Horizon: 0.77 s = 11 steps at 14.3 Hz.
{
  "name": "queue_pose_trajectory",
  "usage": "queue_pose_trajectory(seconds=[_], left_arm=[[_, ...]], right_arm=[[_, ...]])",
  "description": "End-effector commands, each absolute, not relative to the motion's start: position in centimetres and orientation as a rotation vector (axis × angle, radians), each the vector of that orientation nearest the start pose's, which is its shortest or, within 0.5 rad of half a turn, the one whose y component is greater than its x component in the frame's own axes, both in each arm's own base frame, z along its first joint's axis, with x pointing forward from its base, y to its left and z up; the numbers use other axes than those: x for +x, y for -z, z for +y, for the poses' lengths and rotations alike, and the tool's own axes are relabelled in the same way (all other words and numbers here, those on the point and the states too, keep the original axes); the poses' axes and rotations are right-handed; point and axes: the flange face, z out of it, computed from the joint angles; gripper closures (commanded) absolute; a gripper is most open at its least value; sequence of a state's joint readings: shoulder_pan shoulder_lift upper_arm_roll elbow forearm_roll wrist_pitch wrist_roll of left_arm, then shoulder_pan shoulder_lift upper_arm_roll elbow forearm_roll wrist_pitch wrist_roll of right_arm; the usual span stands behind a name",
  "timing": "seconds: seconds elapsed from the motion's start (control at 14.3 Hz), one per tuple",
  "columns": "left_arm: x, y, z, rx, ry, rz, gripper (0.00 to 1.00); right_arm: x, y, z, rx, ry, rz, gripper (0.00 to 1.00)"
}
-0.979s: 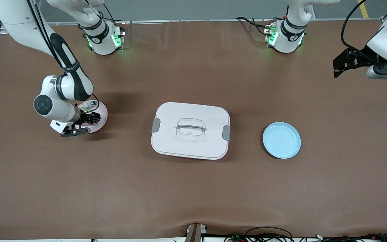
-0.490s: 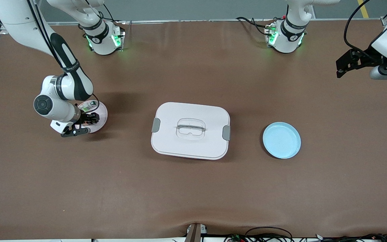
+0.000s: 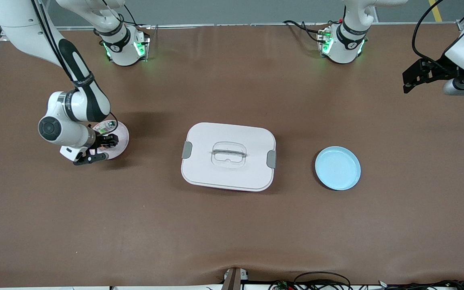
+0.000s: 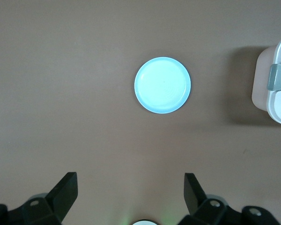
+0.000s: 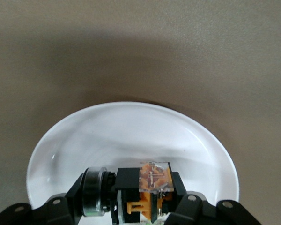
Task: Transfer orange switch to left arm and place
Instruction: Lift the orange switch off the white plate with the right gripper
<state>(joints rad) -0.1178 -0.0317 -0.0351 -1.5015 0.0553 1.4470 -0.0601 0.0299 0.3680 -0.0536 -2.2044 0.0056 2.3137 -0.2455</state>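
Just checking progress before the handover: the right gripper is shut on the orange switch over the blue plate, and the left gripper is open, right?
Not quite: the right gripper is shut on the orange switch over the white plate, as the right wrist view shows. The blue plate lies bare. The left gripper is open.

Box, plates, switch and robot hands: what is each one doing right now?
box: lid on, clips down.
blue plate: bare.
white plate: under the right gripper.
orange switch: clamped over the white plate.
right gripper: shut on the orange switch.
left gripper: open, waiting, holding nothing.
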Motion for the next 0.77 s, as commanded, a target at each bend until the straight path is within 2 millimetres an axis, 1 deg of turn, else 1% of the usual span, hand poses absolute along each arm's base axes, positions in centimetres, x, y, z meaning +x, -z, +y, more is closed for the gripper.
queue_pose_trajectory(seconds=[0.0,0.14,0.21,0.28,0.35,0.49,0.63,0.7], left_arm=[[52.4,-66.7,-7.6,-3.065,-0.026,0.14,0.0],[52.6,-66.4,-7.7,-3.064,-0.03,0.14,0.0],[52.5,-66.4,-7.7,-3.064,-0.03,0.14,0.0],[52.5,-66.4,-7.8,-3.064,-0.032,0.14,0.0],[52.5,-66.4,-7.8,-3.064,-0.03,0.14,0.0],[52.5,-66.4,-7.9,-3.065,-0.032,0.143,0.0],[52.4,-66.5,-8.3,-3.073,-0.029,0.147,0.0],[52.2,-66.9,-8.7,-3.089,-0.017,0.152,0.0]], right_arm=[[55.0,-24.5,-1.2,-3.039,-0.501,-0.331,0.71],[56.4,-27.4,-0.9,-3.02,-0.561,-0.329,0.71],[57.2,-29.2,-0.5,-3.012,-0.593,-0.326,0.71],[58.0,-31.5,0.2,-3.0,-0.631,-0.3,0.71],[58.7,-34.1,1.6,-2.97,-0.661,-0.255,0.71],[59.6,-39.0,4.7,-2.964,-0.716,-0.125,0.71],[59.6,-42.5,9.9,-3.003,-0.733,-0.005,0.71],[59.4,-44.3,12.6,-2.984,-0.732,0.076,0.71]])
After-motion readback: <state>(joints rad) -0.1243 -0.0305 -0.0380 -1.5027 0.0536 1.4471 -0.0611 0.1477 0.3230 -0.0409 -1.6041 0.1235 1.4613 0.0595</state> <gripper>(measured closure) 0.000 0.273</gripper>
